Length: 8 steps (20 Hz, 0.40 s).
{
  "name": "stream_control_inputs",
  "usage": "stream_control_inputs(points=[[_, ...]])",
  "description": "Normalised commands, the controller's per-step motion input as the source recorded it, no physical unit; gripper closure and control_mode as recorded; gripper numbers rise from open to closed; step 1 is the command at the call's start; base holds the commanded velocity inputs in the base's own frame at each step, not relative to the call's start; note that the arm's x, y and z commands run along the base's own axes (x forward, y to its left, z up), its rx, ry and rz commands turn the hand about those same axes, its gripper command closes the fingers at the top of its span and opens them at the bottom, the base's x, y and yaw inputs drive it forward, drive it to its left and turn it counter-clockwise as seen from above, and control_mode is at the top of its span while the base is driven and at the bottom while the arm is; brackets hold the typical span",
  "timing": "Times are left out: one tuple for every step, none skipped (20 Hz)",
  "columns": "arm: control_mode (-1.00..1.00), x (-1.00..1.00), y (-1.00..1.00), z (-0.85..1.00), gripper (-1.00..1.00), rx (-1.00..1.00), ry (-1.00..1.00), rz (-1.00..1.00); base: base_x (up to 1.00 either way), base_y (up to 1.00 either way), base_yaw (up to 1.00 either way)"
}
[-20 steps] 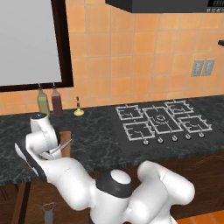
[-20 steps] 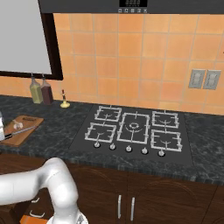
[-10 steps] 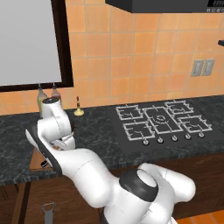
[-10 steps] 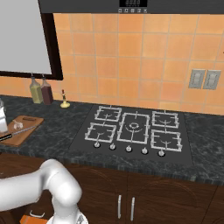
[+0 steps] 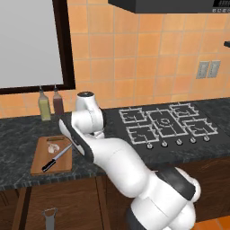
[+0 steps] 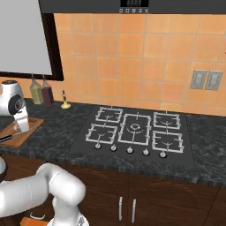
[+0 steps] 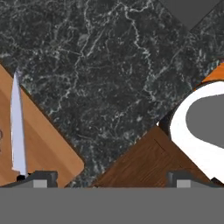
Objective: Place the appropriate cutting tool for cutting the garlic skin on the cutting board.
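Dark counter (image 5: 18, 130): two bottles (image 5: 50, 102) behind cutting board (image 5: 38, 155).

Knife (image 5: 57, 158): silver blade, black handle. Cutting board (image 5: 40, 161): light-brown wood. Garlic (image 5: 53, 147): whitish-pink. Counter (image 5: 18, 130): black, white-veined.

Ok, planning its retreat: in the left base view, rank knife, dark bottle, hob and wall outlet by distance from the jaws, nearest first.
1. knife, on the cutting board, just below.
2. dark bottle, behind, against the wall.
3. hob, off to the right.
4. wall outlet, far right, on the tiles.
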Motion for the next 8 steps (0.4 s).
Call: stream_control_inputs(points=[[-1.0, 0.01, -1.0, 0.0, -1.0, 0.06, 0.0, 0.09, 0.0, 0.0, 0.0], [-1.0, 0.0, -1.0, 0.0, -1.0, 0.01, 0.0, 0.08, 0.0, 0.0, 0.0], [-1.0, 0.0, -1.0, 0.01, -1.0, 0.0, 0.0, 0.06, 0.0, 0.0, 0.0], [-1.0, 0.0, -1.0, 0.04, -1.0, 0.0, 0.0, 0.06, 0.0, 0.0, 0.0], [-1.0, 0.0, -1.0, 0.04, -1.0, 0.0, 0.0, 0.06, 0.0, 0.0, 0.0], [-1.0, 0.0, -1.0, 0.03, -1.0, 0.0, 0.0, 0.06, 0.0, 0.0, 0.0], [-1.0, 0.0, -1.0, 0.01, -1.0, 0.01, 0.0, 0.06, 0.0, 0.0, 0.0], [-1.0, 0.0, -1.0, 0.0, -1.0, 0.02, 0.0, 0.06, 0.0, 0.0, 0.0]])
